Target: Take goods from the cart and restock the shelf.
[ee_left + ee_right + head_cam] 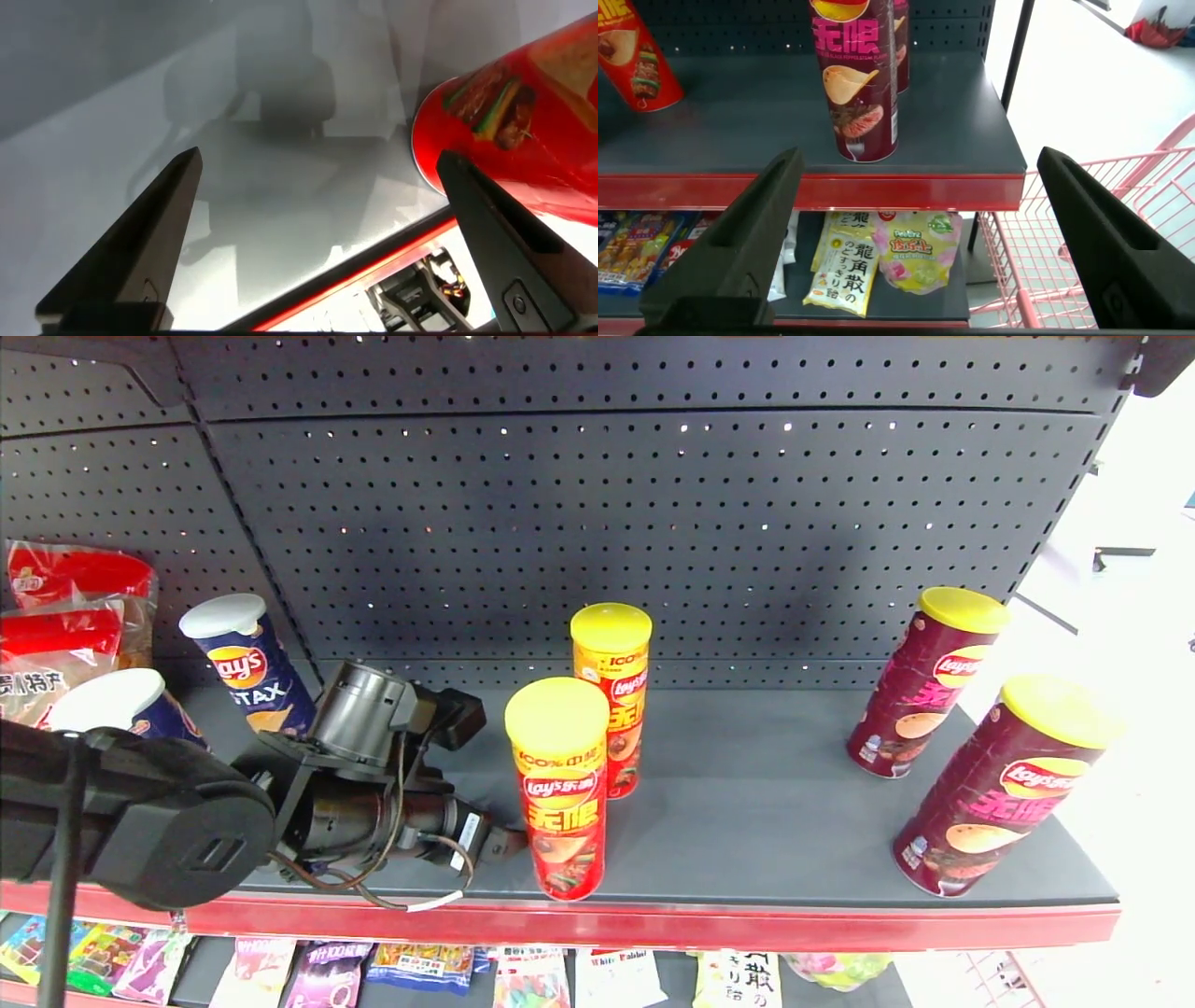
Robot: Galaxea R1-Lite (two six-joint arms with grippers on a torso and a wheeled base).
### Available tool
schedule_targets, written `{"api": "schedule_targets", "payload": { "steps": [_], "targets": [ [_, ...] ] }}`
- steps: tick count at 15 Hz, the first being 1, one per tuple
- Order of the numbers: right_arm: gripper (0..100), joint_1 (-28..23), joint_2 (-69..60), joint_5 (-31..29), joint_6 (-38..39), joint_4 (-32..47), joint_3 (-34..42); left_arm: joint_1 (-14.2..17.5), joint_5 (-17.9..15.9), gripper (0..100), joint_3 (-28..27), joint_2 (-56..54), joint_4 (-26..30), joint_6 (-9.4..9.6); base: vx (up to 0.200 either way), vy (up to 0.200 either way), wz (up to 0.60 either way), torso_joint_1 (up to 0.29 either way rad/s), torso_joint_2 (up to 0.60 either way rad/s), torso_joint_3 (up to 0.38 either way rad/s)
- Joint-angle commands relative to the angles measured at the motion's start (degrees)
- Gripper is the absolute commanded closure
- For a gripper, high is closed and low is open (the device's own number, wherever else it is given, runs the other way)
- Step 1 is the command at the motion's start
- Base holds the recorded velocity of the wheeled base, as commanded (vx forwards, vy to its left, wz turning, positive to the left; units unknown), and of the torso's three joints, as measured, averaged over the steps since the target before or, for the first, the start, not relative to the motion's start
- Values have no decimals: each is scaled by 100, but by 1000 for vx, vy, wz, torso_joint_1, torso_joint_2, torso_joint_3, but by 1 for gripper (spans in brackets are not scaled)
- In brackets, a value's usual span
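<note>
Red can [560, 803] stands on shelf [747, 784]; left hand [320, 157] wide beside it, right hand [922, 154] wide.

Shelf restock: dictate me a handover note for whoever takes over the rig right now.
Left hand: open, empty, low over the shelf, beside the front red can, not around it.
Right hand: open, empty, off the shelf front, facing the front maroon can.
Done: those two plus the rear red can, rear maroon can and blue cans stand on the shelf.
Left: likely more from the pink cart; its load can't be seen.
</note>
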Motion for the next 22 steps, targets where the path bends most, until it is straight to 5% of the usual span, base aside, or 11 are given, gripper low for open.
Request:
{"api": "schedule_targets", "payload": {
  "steps": [1,22],
  "targets": [
    [0,6,7,-1,-1,-4,1,-26,0,0,-46,40,-2,-6,0,0,0,0,0,0],
    [0,6,7,-1,-1,-4,1,-290,-17,0,-336,400,-11,-6,0,0,0,0,0,0]
  ]
}}
